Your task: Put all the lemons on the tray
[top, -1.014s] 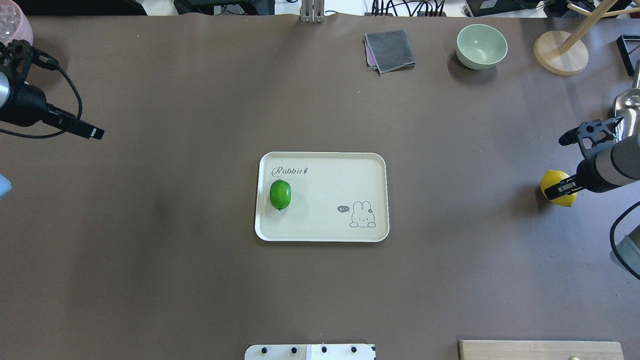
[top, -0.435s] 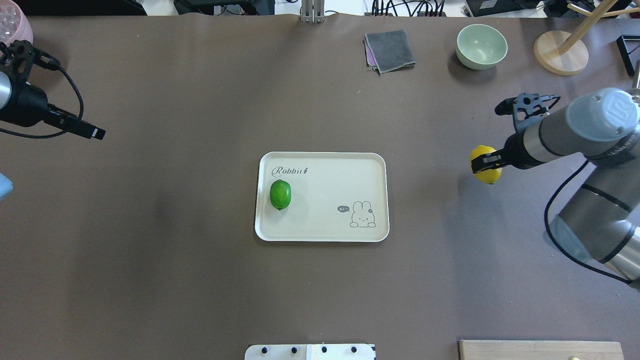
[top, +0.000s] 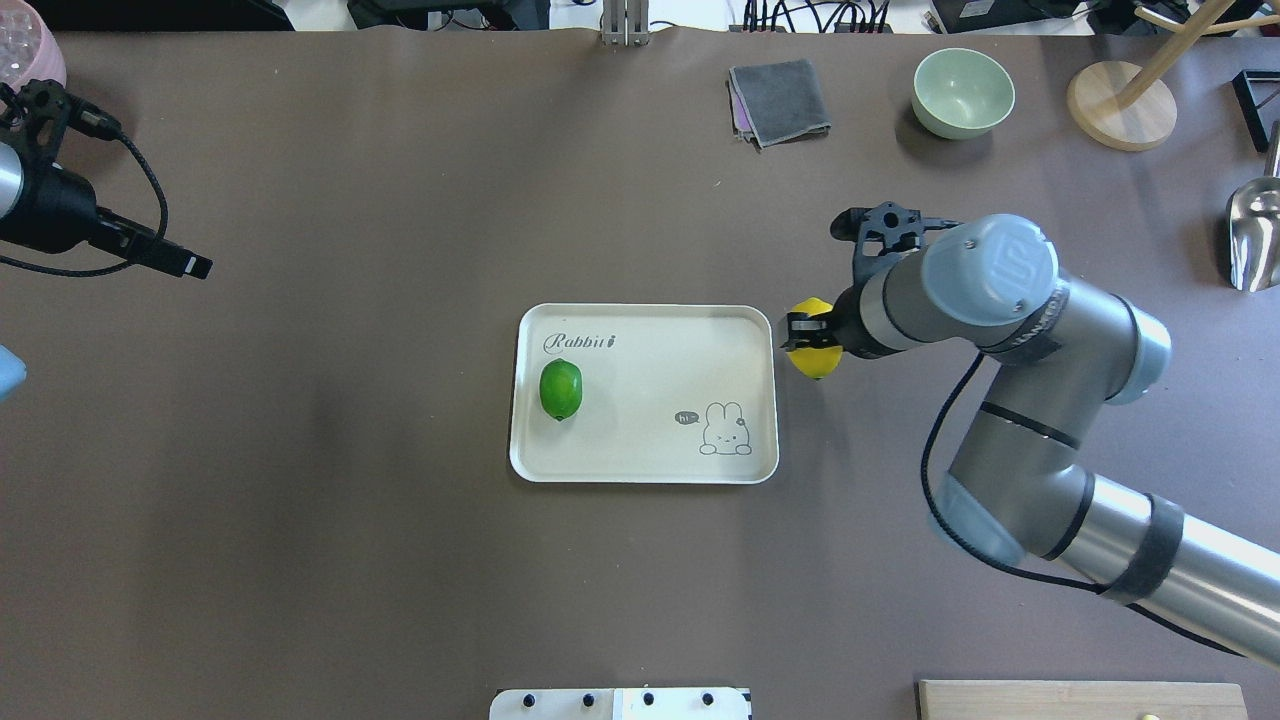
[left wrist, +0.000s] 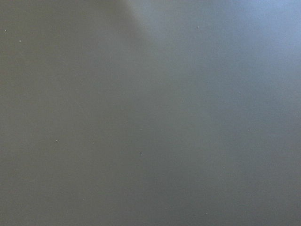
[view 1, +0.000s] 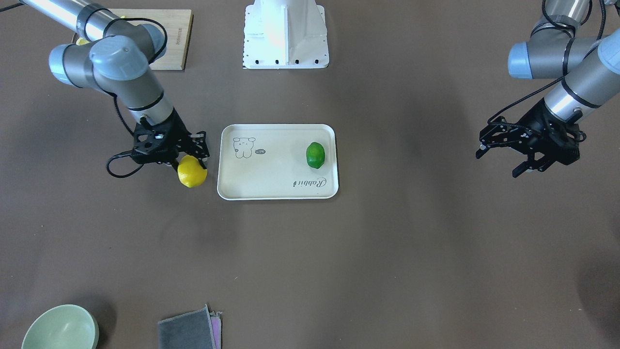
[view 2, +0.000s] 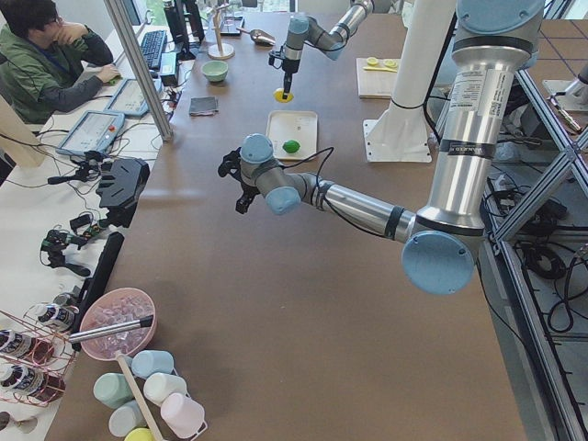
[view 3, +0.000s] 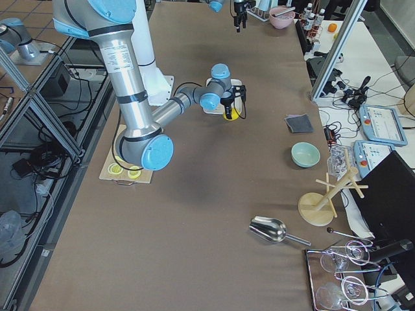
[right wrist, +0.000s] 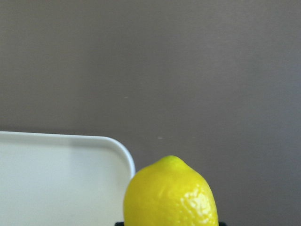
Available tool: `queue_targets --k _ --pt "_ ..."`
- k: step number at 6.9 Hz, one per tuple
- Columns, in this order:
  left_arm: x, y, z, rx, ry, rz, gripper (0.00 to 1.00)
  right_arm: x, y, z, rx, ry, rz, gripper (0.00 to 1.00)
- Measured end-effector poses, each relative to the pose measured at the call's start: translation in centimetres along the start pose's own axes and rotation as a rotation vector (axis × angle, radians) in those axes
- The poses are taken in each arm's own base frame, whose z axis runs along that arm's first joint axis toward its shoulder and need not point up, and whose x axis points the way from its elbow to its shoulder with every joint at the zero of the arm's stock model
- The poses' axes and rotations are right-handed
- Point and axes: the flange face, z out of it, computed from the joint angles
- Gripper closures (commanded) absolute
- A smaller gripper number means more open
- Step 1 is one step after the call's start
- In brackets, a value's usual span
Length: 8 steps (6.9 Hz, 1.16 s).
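The cream-white tray (top: 650, 460) (view 1: 271, 191) lies mid-table. The green lemon (top: 561, 389) (view 1: 315, 155) rests on the tray's end by the "Rabbit" script. My right gripper (top: 812, 340) (view 1: 190, 167) is shut on the yellow lemon (top: 812, 355) (view 1: 192, 172) and holds it above the table just beside the tray's rabbit-drawing end. In the right wrist view the yellow lemon (right wrist: 170, 194) fills the bottom centre with the tray's corner (right wrist: 94, 146) to its left. My left gripper (view 1: 503, 157) is open and empty, far off to the other side of the table.
A green bowl (top: 962, 92) and a folded grey cloth (top: 780, 102) sit at the far edge. A wooden stand (top: 1120, 105) and a metal scoop (top: 1255, 235) are at the far right. A wooden cutting board (view 1: 155, 41) lies near the robot's base.
My right arm has carried the yellow lemon from the table's right side leftward to the tray's right edge. The left arm and the green lemon have not moved.
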Motion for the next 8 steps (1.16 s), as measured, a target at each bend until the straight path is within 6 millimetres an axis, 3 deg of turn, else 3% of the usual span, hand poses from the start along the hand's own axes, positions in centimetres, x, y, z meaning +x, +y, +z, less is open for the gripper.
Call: queue_targets --k 1,2,4,6,7,8 --pt "0.0 0.0 0.0 0.0 0.001 0.0 0.02 -4.5 1.4 0.3 0.015 0.007 0.038 0.0" --pt "0.0 0.0 0.0 0.0 0.001 0.001 0.02 -6.8 2.3 0.4 0.031 0.013 0.052 0.0" --pt "0.0 0.1 0.0 0.001 0.001 0.001 0.02 -8.0 2.8 0.1 0.068 0.024 0.047 0.0" --pt "0.0 0.1 0.0 0.001 0.001 0.001 0.02 -6.5 0.4 -2.3 0.048 0.064 0.01 0.0" --pt "0.0 0.1 0.0 0.0 0.001 0.001 0.02 -4.0 -1.9 -4.5 0.006 0.094 -0.028 0.0" --pt "-0.1 0.3 0.0 -0.003 0.0 0.0 0.02 -0.2 -4.5 -7.5 -0.035 0.119 -0.096 0.0"
